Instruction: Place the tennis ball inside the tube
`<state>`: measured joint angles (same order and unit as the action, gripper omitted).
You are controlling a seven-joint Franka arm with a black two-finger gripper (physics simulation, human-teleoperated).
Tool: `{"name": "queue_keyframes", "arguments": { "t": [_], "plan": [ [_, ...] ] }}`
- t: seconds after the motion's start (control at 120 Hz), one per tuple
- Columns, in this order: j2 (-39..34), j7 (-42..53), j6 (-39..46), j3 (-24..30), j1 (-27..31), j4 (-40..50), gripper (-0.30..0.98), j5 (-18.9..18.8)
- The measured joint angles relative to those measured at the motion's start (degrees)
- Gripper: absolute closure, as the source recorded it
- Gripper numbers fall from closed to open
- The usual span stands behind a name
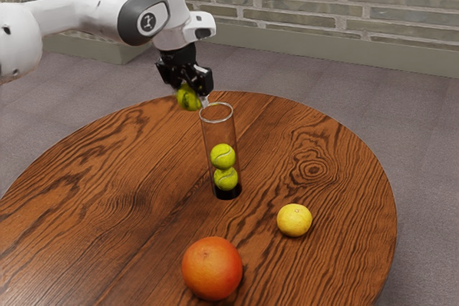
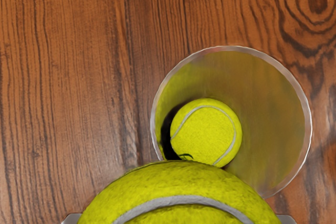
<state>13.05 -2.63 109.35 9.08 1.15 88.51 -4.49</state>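
a black gripper [image 1: 190,96] pinches a tennis ball [image 1: 188,98] between its two fingers just beside the open mouth of a clear tube [image 1: 218,134], as a white robot arm [image 1: 107,11] reaches in from the exterior view's left. the held ball is at the exterior view's left of the tube's rim, outside the tube and not centred over it; whether it touches the rim cannot be told. the tube stands upright on a round wooden bench [image 1: 107,198], two more tennis balls stacked inside, the upper ball [image 1: 223,156] resting on the lower ball [image 1: 225,179] above a dark base [image 1: 228,194]. seen from the wrist, the ball in the grip overlaps part of the rim, with a ball visible down inside. in the foreground of the exterior view, a yellow citrus fruit [image 1: 294,220] sits near the tube's foot, and a larger orange fruit [image 1: 212,268] rests closer to the camera. behind the bench, a brick wall [image 1: 308,5] rises above a grey floor [image 1: 423,127]
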Motion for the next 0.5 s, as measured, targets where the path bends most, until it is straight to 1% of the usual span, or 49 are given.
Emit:
{"name": "queue_keyframes", "arguments": {
  "t": [0.158, 0.3, 0.392, 0.5],
  "plan": [
    [5.61, -2.24, -2.44, 0.33, -1.9, -7.47, 0.4, -2.6],
    [8.39, -3.69, -3.5, 0.49, -2.72, -10.78, 0.37, -3.86],
    [9.38, -4.33, -3.91, 0.47, -2.8, -11.79, 0.25, -3.83],
    [9.86, -4.89, -4.2, 0.42, -2.81, -11.99, 0.15, -3.67]
  ]
}}
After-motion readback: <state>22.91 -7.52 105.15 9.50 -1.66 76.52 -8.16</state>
